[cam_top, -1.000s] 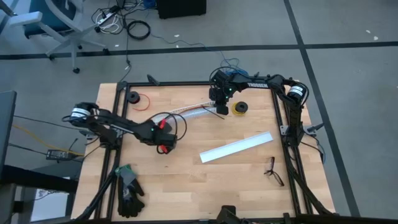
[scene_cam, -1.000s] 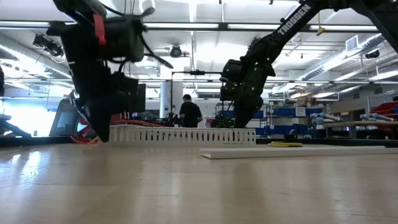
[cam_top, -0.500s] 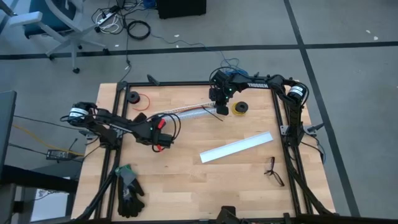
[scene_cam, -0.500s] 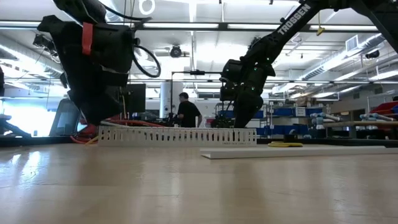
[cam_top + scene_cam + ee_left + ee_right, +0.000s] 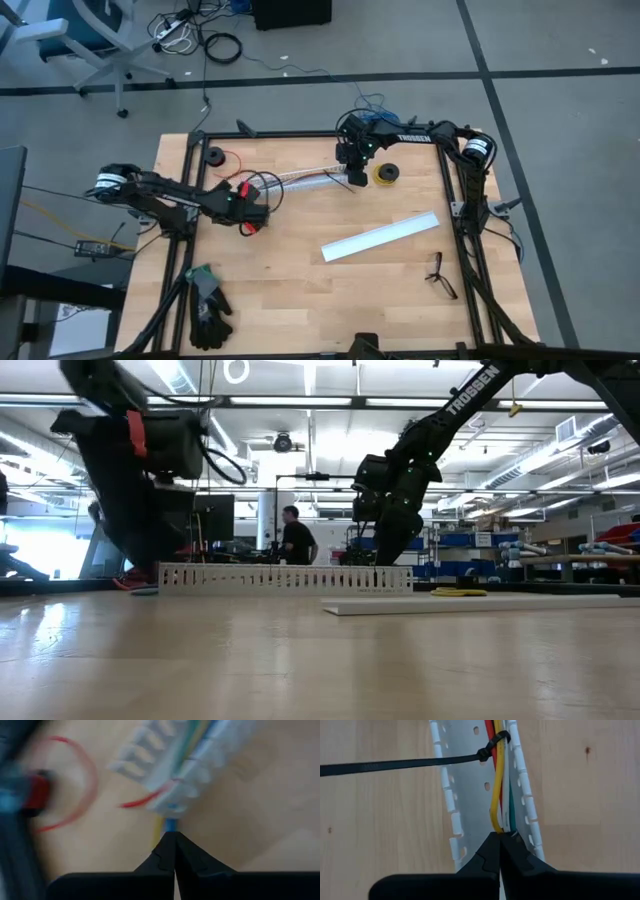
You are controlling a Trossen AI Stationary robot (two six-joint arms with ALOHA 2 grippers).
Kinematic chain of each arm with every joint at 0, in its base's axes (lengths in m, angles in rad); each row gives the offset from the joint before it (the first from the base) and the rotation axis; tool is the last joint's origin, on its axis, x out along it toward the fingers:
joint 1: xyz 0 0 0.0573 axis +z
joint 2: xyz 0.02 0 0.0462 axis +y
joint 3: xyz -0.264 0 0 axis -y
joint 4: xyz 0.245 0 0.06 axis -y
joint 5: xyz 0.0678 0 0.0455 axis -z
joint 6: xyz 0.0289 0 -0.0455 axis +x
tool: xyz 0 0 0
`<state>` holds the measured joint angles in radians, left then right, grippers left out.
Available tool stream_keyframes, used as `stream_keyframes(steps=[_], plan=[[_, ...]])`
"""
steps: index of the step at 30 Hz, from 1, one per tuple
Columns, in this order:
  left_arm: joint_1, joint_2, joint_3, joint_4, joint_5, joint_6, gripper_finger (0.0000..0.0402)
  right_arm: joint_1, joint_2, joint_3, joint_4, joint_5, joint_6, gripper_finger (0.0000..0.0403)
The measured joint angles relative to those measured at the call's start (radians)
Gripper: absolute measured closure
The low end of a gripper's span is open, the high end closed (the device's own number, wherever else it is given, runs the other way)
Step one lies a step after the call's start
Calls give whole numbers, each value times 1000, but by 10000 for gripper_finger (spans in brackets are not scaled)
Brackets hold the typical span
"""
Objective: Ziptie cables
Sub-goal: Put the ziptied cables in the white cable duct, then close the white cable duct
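Observation:
The cables (image 5: 499, 780), yellow, green, red and white wires, lie along a white slotted channel (image 5: 470, 795) that rests on the table (image 5: 300, 290). The black ziptie (image 5: 492, 744) is looped around them, and its tail (image 5: 395, 765) stretches out sideways over the wood. My right gripper (image 5: 499, 836) is shut at the channel's right end (image 5: 345, 172). My left gripper (image 5: 173, 836) is shut at the channel's left end (image 5: 268, 186), where a blue wire (image 5: 170, 824) runs into its tips. The left wrist view is blurred. My left gripper pinches the cables' left end, the blue wire (image 5: 170, 826), between its two fingertips, coming along the wires from the table's left. The wires run from the tips straight into the channel. My right gripper pinches the ends of the yellow and green wires (image 5: 498, 827) where they leave the channel's right end. Its fingers point steeply down and lie along the wires, which stay in the channel.
A yellow wire spool (image 5: 385, 175) sits right of my right gripper. A black spool with a red wire loop (image 5: 217, 158) lies near the far left corner. A flat white strip (image 5: 380, 238), a black forked object (image 5: 438, 275) and black gloves (image 5: 205, 305) lie nearer. A person (image 5: 291, 540) stands beyond the table.
My left gripper has drawn back toward the table's left edge and a little toward the far edge, staying shut. In the low view the channel's left end has slid slightly the same way. My right gripper has kept still.

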<state>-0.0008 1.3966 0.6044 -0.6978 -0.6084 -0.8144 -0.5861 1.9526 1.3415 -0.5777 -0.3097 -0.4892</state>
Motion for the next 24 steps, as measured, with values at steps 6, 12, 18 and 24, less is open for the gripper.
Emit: stream_keyframes(steps=[6, 12, 18, 24], plan=[[28, -156, -114, 196, 127, 39, 397, 0, 0, 0, 5, 0, 0, 403], [28, -361, -98, 247, 128, 122, 397, 0, -24, 0, 48, 10, 16, 403], [49, -459, -100, 259, 136, 153, 397, 3, -108, 0, 78, 29, 46, 403], [47, -364, -102, 318, 198, 175, 397, 12, -218, 0, -30, 29, 101, 403]])
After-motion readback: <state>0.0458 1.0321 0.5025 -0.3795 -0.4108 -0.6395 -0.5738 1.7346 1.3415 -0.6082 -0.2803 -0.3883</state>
